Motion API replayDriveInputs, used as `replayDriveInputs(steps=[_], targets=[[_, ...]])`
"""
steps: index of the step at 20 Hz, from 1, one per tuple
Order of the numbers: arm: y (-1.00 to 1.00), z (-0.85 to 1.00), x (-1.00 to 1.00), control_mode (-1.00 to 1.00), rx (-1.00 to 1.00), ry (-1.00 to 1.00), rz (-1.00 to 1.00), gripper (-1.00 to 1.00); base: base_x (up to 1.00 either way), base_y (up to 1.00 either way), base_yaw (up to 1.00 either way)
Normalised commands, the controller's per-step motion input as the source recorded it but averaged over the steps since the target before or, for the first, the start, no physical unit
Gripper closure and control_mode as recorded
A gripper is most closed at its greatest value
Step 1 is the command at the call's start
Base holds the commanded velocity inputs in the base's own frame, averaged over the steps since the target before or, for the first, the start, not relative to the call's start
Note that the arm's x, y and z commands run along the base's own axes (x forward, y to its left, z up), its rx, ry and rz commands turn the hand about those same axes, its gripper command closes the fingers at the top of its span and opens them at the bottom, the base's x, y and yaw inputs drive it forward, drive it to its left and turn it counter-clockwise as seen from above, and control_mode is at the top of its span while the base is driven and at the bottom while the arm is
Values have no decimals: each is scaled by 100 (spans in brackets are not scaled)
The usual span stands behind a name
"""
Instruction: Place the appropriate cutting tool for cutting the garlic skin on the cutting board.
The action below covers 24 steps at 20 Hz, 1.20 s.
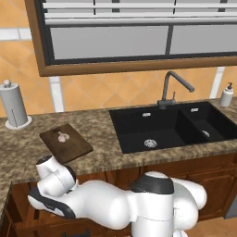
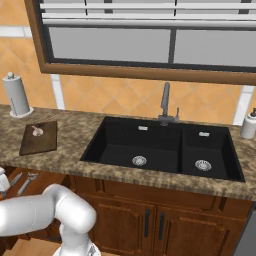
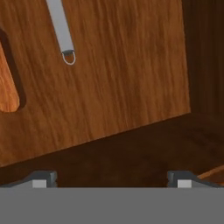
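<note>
Tool [image 3: 112, 177] open; knife handle [image 3: 8, 83] upper left.

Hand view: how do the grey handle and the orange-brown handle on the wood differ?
The grey handle is thin, flat and metallic, ending in a small loop; the orange-brown handle is broader, wood-coloured, with a plain rounded end. The grey handle runs in from the top edge, while the orange-brown handle is partly cut off by the left edge. Both lie on the wooden drawer floor, their working ends out of frame.
</note>
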Motion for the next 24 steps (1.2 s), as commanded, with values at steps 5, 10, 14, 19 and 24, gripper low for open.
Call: replayDriveInputs(steps=[5,10,14,19,24], targets=[[0,-18,-2,-100,-7,7,7,-100,0,0,0],[0,-19,-12,-100,-4,5,15,-100,0,0,0],[0,-23,-19,-100,-6,1,20,-100,0,0,0],[0,-20,-54,-100,-3,1,20,-100,0,0,0],[0,-16,-79,-100,0,2,14,-100,0,0,0]])
